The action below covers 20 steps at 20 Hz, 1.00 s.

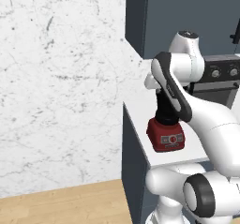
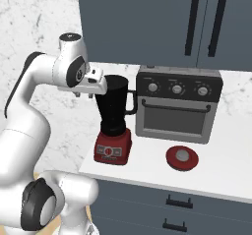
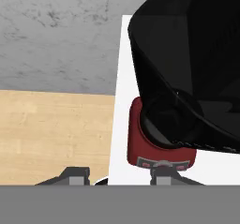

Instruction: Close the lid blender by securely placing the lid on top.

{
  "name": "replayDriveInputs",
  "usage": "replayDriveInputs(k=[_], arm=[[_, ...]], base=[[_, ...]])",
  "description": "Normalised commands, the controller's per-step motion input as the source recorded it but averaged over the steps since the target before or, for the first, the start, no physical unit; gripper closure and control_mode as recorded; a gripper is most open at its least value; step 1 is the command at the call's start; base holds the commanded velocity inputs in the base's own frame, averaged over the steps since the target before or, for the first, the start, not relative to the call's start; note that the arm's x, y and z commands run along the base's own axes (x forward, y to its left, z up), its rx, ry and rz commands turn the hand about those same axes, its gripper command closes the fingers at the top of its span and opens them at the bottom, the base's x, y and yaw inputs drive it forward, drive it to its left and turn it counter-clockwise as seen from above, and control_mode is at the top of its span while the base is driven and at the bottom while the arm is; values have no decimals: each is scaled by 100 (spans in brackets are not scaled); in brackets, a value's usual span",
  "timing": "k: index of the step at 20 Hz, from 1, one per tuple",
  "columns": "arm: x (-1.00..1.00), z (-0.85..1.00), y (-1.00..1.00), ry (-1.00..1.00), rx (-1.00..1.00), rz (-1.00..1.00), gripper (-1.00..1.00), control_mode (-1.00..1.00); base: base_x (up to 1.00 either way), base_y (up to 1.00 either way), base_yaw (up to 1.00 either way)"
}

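Observation:
The blender (image 2: pixel 114 126) stands at the left end of the white counter (image 2: pixel 226 175), a tall dark jar (image 3: pixel 187 68) on a boxy red base (image 1: pixel 165 135). The jar top is uncovered. The lid (image 2: pixel 182 158), a round red cap, lies flat on the counter in front of the oven, to the right of the blender. My gripper (image 2: pixel 83 95) hangs beside the jar's upper left rim, pointing down past the counter's edge. It is open, with nothing between its fingertips (image 3: pixel 75 174). In the left base view my arm hides most of the jar.
A grey oven (image 2: pixel 177 106) with knobs stands right behind the lid and close to the blender's handle. Dark cabinets (image 2: pixel 147 22) hang overhead. The counter ends just left of the blender, above the wooden floor (image 3: pixel 51 134). Drawers (image 2: pixel 172 214) sit below the counter.

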Motion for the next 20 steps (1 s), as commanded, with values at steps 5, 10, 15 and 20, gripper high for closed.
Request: replayDriveInputs(k=[5,10,15,20], arm=[[-8,-6,-7,-4,0,0,-100,-100],[-23,-18,-42,-7,1,-1,-100,-100],[-47,-21,-75,-11,4,-7,-100,-100],[-33,-19,-62,-4,0,-17,-100,-100]], base=[[0,0,0],[0,0,0],[0,0,0],[0,0,0]])
